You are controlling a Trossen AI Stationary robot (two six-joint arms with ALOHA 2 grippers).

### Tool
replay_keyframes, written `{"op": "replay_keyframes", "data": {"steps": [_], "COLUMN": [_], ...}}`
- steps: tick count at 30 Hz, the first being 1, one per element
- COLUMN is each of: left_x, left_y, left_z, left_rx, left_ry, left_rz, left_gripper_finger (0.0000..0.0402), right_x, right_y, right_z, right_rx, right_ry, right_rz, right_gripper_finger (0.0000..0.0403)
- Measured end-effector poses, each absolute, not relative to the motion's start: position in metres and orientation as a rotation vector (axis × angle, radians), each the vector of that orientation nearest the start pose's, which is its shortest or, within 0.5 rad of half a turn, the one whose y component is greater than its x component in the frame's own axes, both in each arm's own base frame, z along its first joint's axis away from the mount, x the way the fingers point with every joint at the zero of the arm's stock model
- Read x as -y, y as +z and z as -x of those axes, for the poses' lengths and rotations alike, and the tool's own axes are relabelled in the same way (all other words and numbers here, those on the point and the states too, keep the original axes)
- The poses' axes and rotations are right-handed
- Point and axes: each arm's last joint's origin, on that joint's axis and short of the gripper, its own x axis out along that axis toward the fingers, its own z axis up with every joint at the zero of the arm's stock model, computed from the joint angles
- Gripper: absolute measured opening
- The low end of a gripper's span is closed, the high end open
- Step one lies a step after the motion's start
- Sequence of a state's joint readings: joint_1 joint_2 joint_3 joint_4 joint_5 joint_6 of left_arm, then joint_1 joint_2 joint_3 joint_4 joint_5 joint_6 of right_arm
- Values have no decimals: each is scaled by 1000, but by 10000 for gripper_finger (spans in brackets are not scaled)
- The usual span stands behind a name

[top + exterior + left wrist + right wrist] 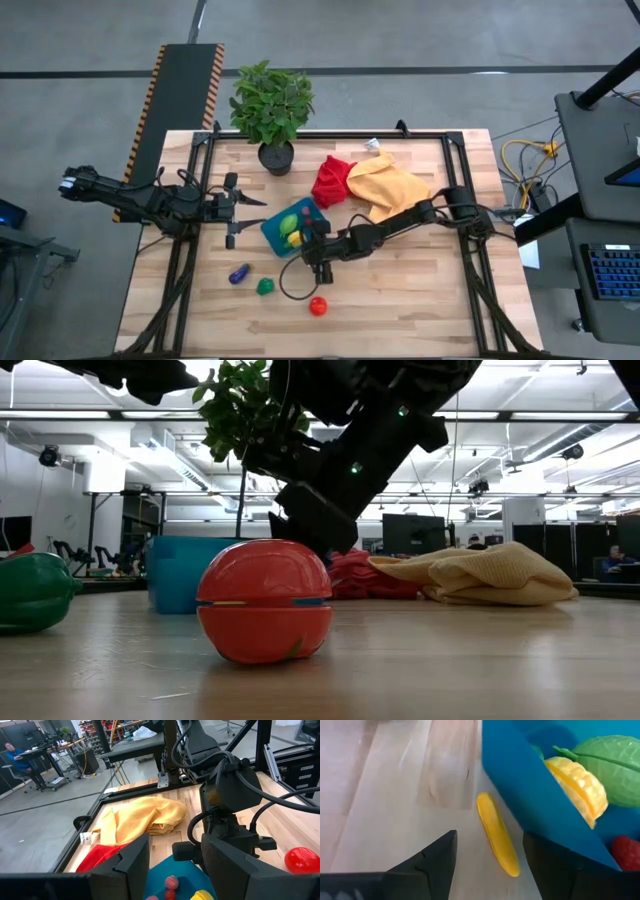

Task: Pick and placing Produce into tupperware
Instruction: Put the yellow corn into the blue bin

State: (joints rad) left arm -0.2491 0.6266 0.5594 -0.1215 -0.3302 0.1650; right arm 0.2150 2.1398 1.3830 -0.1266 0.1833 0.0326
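The tupperware (293,227) sits mid-table holding corn and a green piece. Right gripper (490,865) hovers at its near edge, jaws apart, empty, straddling a yellow slice (497,835) on the wood that only its wrist view shows. Left gripper (232,208) waits open, beside the container's left.

Both arms were dark, near-black jointed machines on black frame rails. The right arm (400,222) carried black cables looping beside its wrist, and a small green light glowed on its housing. The left arm (150,198) was equally dark, its fingers (125,870) broad, matt black and blocky
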Motion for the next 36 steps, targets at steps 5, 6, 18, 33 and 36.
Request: {"op": "replay_keyframes", "data": {"steps": [5,6,18,33,36], "left_x": [27,27,27,28,27], "left_y": [284,284,283,284,284], "left_z": [-146,-146,-146,-146,-146], "left_rx": [-188,-189,-191,-189,-189], "left_ry": [65,65,66,65,66], "left_rz": [-219,-219,-219,-219,-219], "left_gripper_finger": [164,164,164,164,164], "right_x": [-89,-90,-110,-136,-136], "right_y": [135,138,165,137,134], "right_z": [-434,-434,-431,-429,-430], "right_rx": [-856,-861,-997,-931,-930], "right_ry": [18,17,-50,-216,-235], "right_rz": [136,137,98,98,94], "right_gripper_finger": [219,219,219,219,219]}}
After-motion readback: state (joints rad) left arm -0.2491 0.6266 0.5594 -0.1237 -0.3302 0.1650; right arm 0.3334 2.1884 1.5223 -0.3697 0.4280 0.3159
